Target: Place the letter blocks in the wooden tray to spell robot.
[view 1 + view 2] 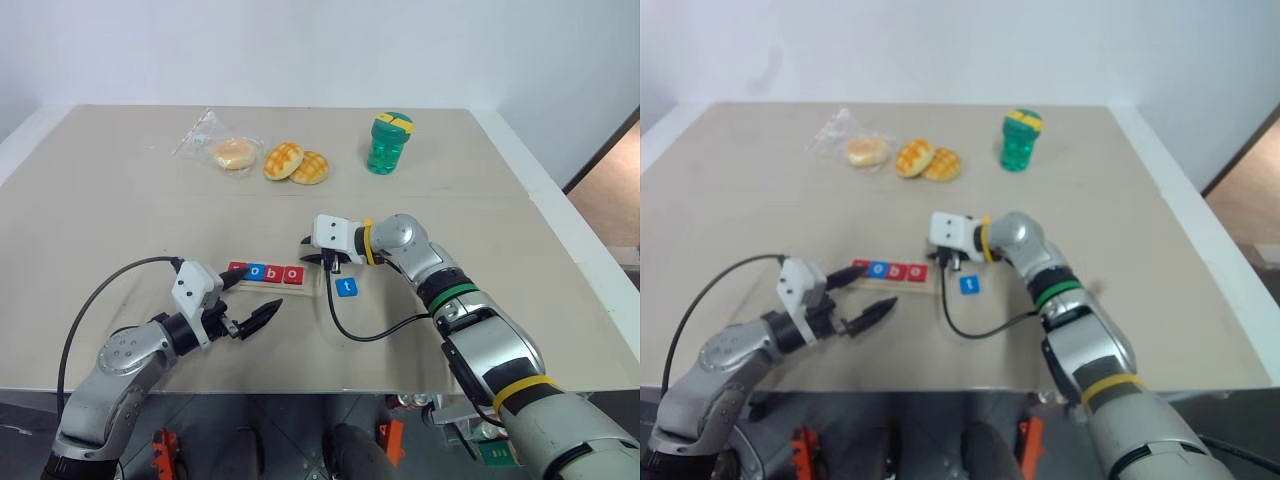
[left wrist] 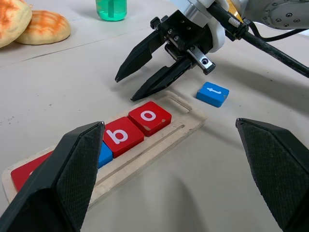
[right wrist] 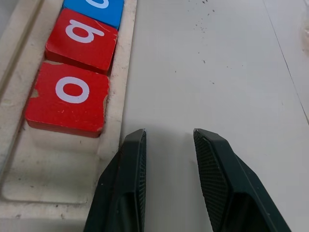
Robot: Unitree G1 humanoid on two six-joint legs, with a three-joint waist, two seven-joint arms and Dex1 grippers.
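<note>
Blocks r, o, b, o [image 2: 148, 117] fill the tray [image 2: 190, 114], leaving its last space free for the blue t [image 2: 213, 93] just beside. Right gripper [image 2: 141, 82] hovers there, parted and empty; left gripper [image 1: 262, 317] waits wide apart.

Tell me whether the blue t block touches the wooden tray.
Apart. The left wrist view shows the blue t block lying on the table with a strip of bare tabletop between it and the end of the wooden tray.
</note>
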